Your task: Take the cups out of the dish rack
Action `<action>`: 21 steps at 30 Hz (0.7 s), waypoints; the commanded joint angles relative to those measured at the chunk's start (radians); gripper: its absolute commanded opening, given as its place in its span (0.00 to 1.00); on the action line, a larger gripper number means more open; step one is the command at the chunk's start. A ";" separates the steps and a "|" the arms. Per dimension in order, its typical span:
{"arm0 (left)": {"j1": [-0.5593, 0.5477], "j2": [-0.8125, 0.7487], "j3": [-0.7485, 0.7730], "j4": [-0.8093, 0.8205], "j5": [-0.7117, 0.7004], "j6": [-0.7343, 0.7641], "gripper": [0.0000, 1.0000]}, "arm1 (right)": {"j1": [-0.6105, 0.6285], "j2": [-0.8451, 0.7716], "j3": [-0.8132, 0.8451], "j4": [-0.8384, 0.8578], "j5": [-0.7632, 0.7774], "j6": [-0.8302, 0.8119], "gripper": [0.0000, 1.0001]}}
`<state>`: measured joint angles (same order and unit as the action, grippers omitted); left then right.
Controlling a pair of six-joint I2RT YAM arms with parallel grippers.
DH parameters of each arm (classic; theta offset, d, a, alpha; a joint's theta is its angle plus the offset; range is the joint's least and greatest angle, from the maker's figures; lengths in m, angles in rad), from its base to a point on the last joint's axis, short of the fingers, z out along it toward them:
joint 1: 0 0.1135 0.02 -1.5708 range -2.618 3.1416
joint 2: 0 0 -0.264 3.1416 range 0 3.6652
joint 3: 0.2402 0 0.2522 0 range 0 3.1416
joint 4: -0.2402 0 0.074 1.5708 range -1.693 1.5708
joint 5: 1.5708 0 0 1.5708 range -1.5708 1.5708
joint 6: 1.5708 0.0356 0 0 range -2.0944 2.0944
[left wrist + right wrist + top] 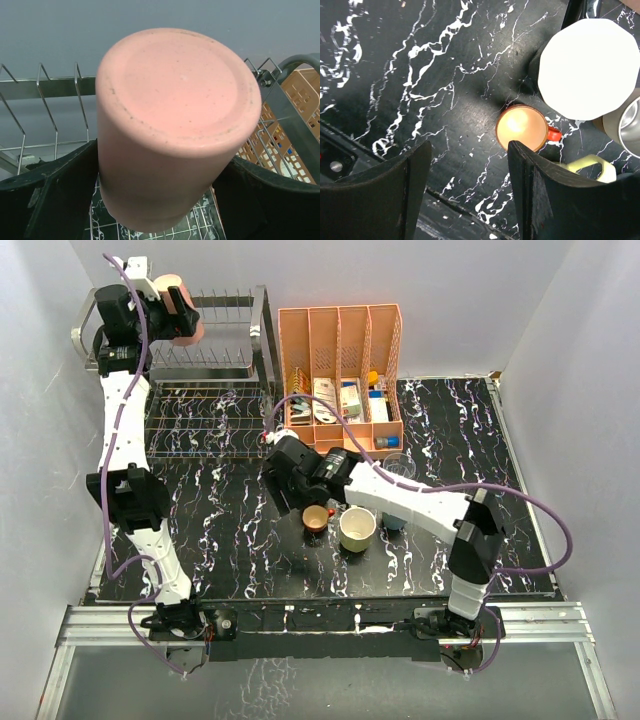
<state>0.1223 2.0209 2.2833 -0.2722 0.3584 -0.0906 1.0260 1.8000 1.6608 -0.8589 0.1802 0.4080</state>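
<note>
A tall pink tumbler (190, 332) is held tilted over the top tier of the silver wire dish rack (215, 365). My left gripper (178, 312) is shut on its sides. In the left wrist view the tumbler's base (175, 95) fills the frame, with a black finger (60, 195) against each side and rack prongs (50, 85) behind. My right gripper (290, 498) hangs open and empty over the table. A tiny orange cup (521, 127) stands upright just past its right finger (535, 185). Beside it stand a pale yellow mug (357, 528), a black mug with a cream inside (587, 67) and a metallic cup (629, 125).
A peach plastic organizer (340, 350) stands at the back middle, right of the rack. A clear glass (398, 465) and a blue cup (393, 523) sit by the right arm. The rack's lower tier (200, 425) lies over the black marbled table (220, 530).
</note>
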 commanded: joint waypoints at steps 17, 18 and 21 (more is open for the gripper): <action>0.004 -0.227 -0.065 0.167 0.130 -0.095 0.07 | -0.031 -0.243 0.097 0.198 -0.139 0.142 0.73; 0.004 -0.252 -0.086 0.187 0.145 -0.116 0.05 | -0.049 -0.254 0.097 0.223 -0.171 0.160 0.74; 0.004 -0.348 -0.195 0.307 0.199 -0.195 0.00 | -0.127 -0.287 0.083 0.313 -0.304 0.217 0.75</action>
<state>0.1230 1.8698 2.1643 -0.1528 0.4561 -0.1852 0.9882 1.6012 1.7061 -0.7303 0.0319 0.5365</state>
